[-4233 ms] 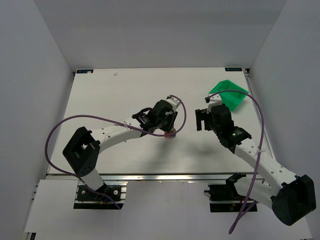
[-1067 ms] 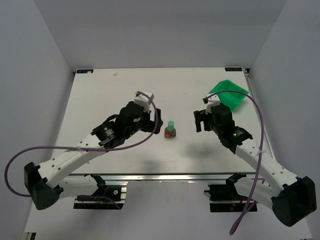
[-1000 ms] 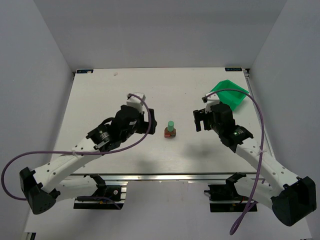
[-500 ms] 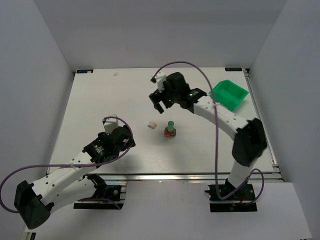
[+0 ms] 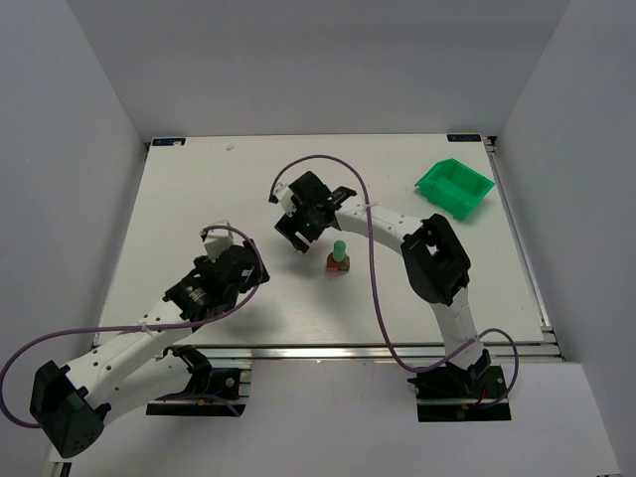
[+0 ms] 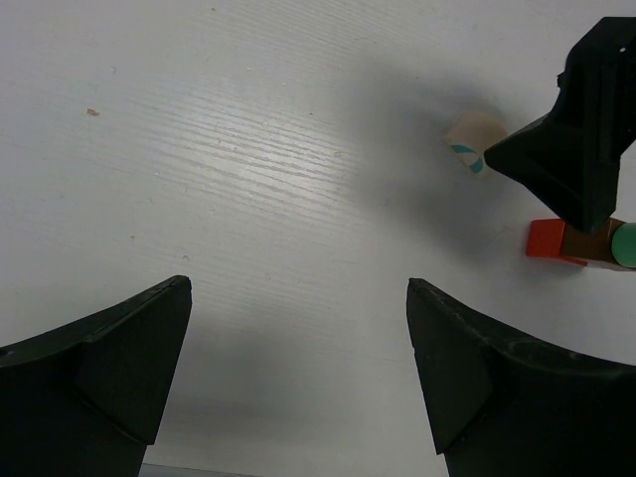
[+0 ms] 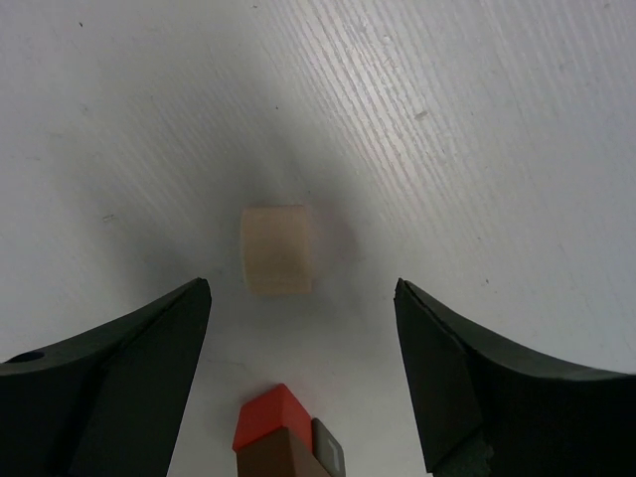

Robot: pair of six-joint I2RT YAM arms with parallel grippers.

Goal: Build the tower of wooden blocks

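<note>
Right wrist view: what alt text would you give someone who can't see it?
A small cream block lies on a white table, just beyond the open black fingers of the right gripper. At the bottom edge, part of the wood block tower shows red and brown.

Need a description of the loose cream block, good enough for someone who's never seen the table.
On the white table, look near the centre for the wood block tower, red at the base with pale green on top. Just beside it, not touching, lies the cream block: the only pale cream piece and the only one not stacked.
</note>
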